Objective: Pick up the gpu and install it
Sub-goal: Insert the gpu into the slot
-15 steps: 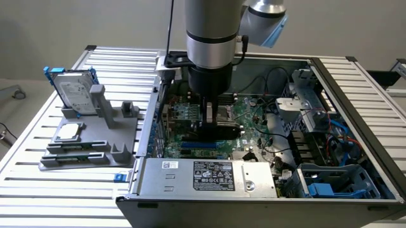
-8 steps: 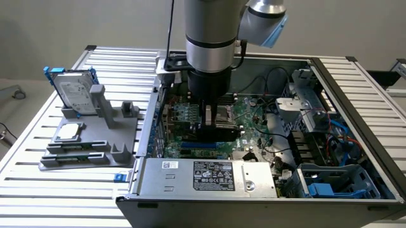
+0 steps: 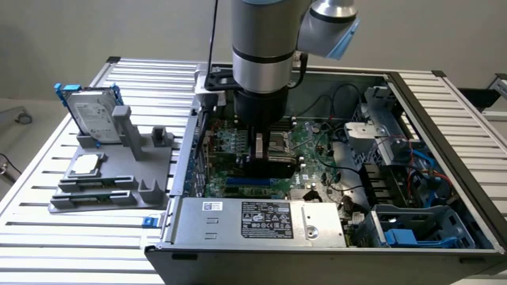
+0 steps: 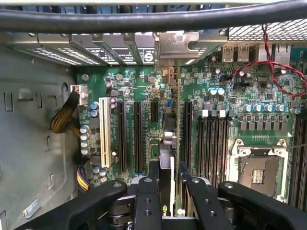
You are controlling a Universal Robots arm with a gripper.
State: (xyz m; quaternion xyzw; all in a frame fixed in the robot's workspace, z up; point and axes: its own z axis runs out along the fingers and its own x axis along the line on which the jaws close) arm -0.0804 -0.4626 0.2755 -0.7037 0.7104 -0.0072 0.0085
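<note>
The gpu (image 4: 178, 115) shows edge-on in the wrist view, a thin card standing upright over the green motherboard (image 4: 144, 96). Its silver end bracket (image 4: 175, 45) sits at the case's rear slot openings. My gripper (image 4: 171, 194) is shut on the card's near end, one black finger (image 4: 147, 196) on each side. The card runs along a long black expansion slot; whether it is seated in it, I cannot tell. In the exterior view my gripper (image 3: 264, 159) reaches down inside the open computer case (image 3: 443, 119), low over the motherboard, and hides most of the card.
A grey fixture (image 3: 146, 190) at the exterior view's left holds a hard drive in a blue frame (image 3: 91, 113) and a square silver processor chip (image 3: 85, 165). Inside the case are the power supply (image 3: 262, 219), an open CPU socket (image 4: 261, 165), memory slots (image 4: 213, 139), a white slot (image 4: 104, 132) and loose cables (image 4: 144, 19).
</note>
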